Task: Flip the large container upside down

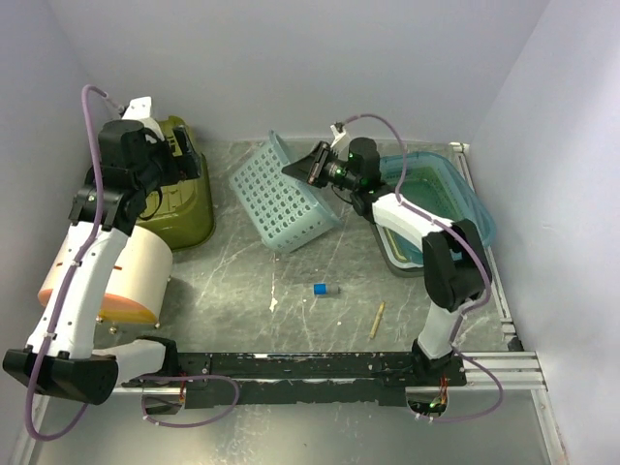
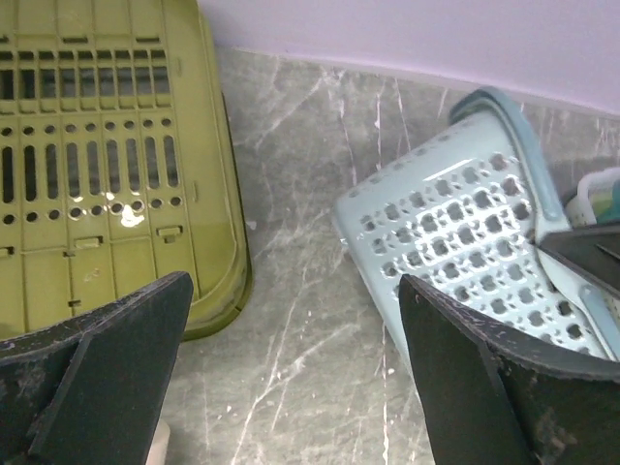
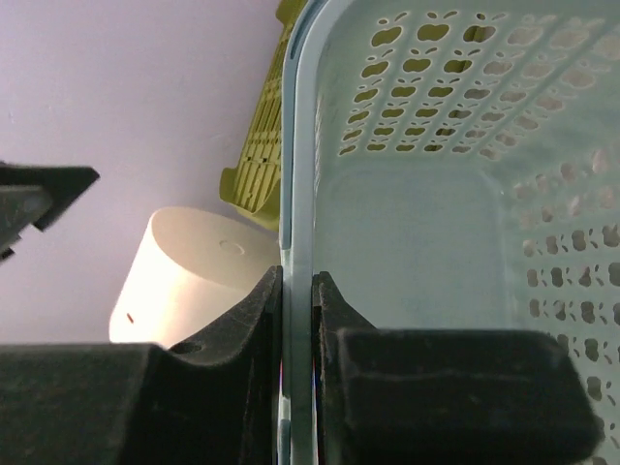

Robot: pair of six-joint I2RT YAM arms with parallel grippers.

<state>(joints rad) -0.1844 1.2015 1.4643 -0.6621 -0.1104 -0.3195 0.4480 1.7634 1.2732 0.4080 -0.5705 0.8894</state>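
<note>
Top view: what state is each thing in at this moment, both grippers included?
light blue basket: tipped on its side, rim gripped.
right gripper: shut on the light blue basket's rim.
left gripper: open, holding nothing.
olive basket: looks base-up.
teal tub: upright, open side up.
cream cylinder: lying on its side.
blue block: lying loose.
wooden stick: lying flat.

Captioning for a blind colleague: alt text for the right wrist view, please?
The right gripper is shut on the rim of a pale blue perforated basket, its inside filling the right side. Beyond the rim are a white cylinder and an olive-green crate.
</note>
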